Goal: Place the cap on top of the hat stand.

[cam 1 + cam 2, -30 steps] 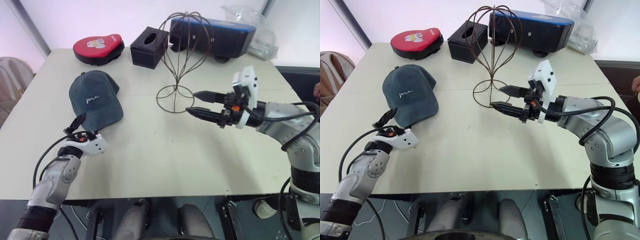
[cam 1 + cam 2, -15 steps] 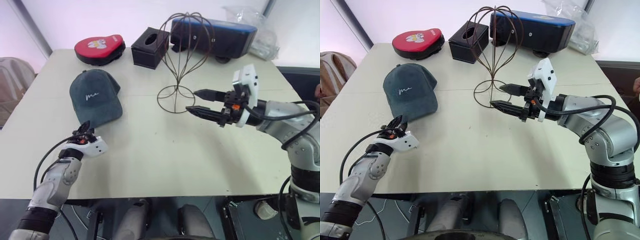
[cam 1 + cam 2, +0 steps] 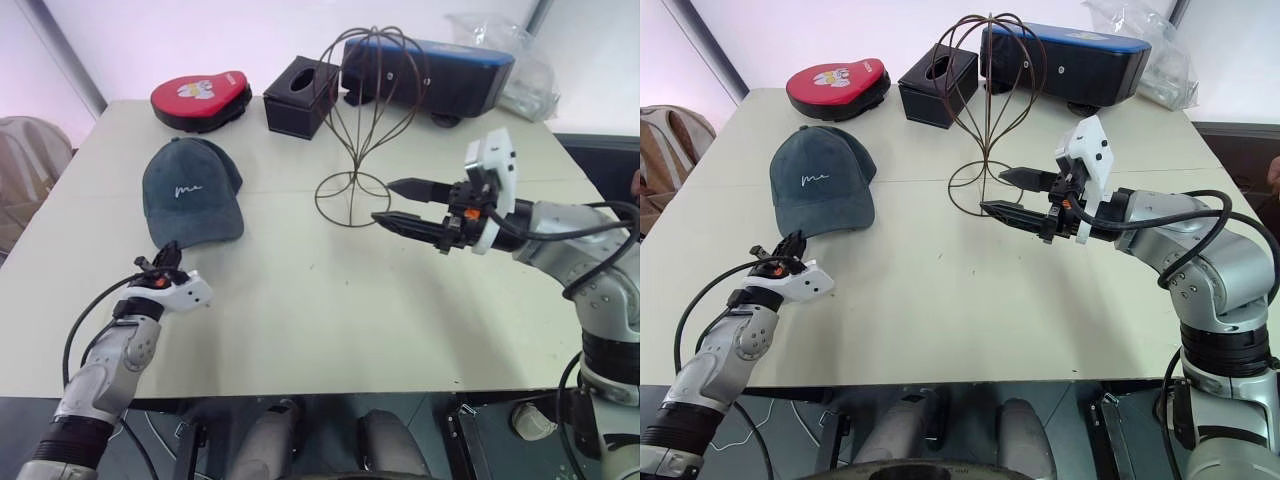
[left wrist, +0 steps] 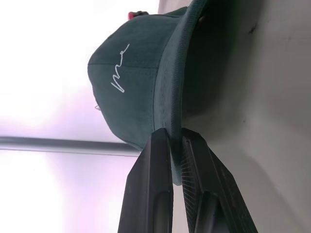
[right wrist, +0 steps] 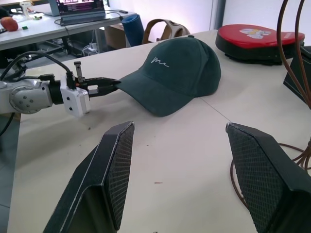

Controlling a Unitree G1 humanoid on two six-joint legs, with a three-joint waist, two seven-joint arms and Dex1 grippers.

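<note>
Both arms are silver-grey metal with rounded joint housings and ribbed black cuffs near the frame's lower corners. Loose black cables loop along each forearm. The left gripper (image 3: 168,256) sits on a small white wrist block with orange-red fittings; the right gripper (image 3: 398,203) has long tapered black fingers (image 5: 112,165) with meshed pads, behind a white boxy module.

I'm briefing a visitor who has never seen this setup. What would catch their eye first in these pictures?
Probably the tall wire hat stand, standing bare at the middle of the table. Next, the dark cap lying on the table to its left, with the left gripper shut on the edge of its brim. The right gripper hangs open just right of the stand's ring base.
</note>
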